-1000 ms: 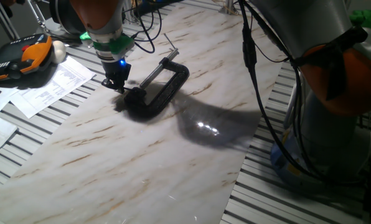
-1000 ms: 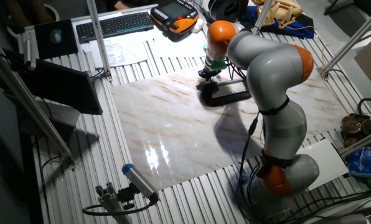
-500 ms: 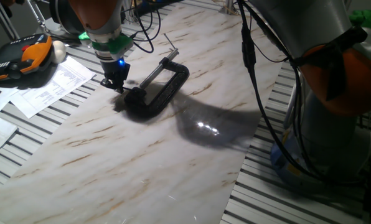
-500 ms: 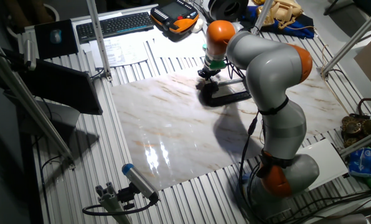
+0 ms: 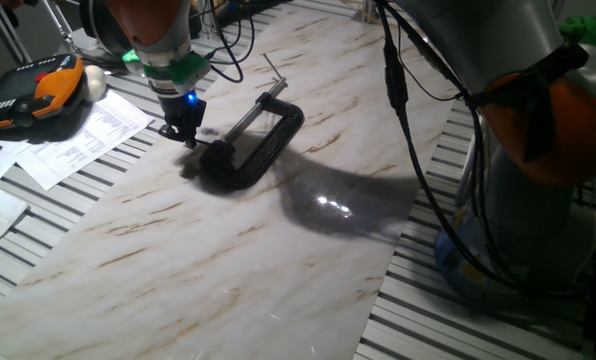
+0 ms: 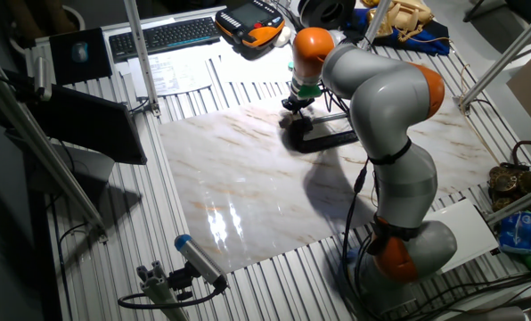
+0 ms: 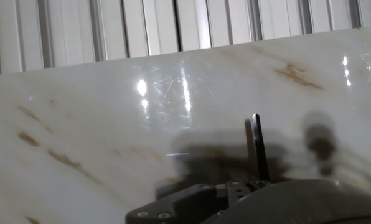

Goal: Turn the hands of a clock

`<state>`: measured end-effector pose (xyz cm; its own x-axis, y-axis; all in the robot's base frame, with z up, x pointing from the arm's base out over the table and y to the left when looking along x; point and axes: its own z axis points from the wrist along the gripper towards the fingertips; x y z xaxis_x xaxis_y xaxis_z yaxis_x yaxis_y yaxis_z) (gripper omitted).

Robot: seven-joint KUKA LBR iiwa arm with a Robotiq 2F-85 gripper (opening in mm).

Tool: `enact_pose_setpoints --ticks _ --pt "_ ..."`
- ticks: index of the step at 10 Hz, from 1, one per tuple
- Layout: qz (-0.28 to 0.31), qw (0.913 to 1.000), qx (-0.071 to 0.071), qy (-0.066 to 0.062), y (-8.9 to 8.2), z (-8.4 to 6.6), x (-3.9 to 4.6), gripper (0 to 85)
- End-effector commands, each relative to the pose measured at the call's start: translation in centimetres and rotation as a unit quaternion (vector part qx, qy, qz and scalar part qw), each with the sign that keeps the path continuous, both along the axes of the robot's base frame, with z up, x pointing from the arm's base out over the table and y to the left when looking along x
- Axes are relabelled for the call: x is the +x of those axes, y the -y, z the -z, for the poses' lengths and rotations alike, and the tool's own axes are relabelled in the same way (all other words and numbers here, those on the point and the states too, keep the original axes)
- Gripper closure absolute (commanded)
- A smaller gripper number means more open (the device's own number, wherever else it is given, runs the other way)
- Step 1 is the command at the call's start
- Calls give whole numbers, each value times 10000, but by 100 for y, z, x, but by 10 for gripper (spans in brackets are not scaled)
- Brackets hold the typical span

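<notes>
The clock is a black C-clamp (image 5: 261,143) lying on the marble slab, with a silver screw rod (image 5: 248,117) across its jaw. It also shows in the other fixed view (image 6: 323,138). The hand is a thin dark pin (image 7: 257,148) standing up from the clamp's rounded end (image 7: 266,200). My gripper (image 5: 186,134) hangs just left of that rounded end, close to the slab. Its fingers look pressed together with nothing between them. In the other fixed view my gripper (image 6: 293,105) sits at the clamp's far left end. The pin stands free in the hand view.
The marble slab (image 5: 228,260) lies on a slatted metal table. Printed papers (image 5: 78,140) and an orange-black teach pendant (image 5: 38,92) lie left of the slab. Cables (image 5: 403,120) hang from the arm at the right. A keyboard (image 6: 163,36) lies at the back.
My gripper has shifted slightly left and away from the clamp's rounded end. The clamp has not visibly moved.
</notes>
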<state>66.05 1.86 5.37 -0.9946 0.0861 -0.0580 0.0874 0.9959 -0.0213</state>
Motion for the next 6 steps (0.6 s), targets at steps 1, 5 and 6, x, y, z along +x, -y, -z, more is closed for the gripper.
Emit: enact_pose_setpoints --ticks 1,5,6 --pt "-11 10000 -7 -1 2 -4 2 850" --pt "-26 10000 -30 -10 14 -21 -3 850" --pt "-26 10000 -30 -17 21 -21 -1 850"
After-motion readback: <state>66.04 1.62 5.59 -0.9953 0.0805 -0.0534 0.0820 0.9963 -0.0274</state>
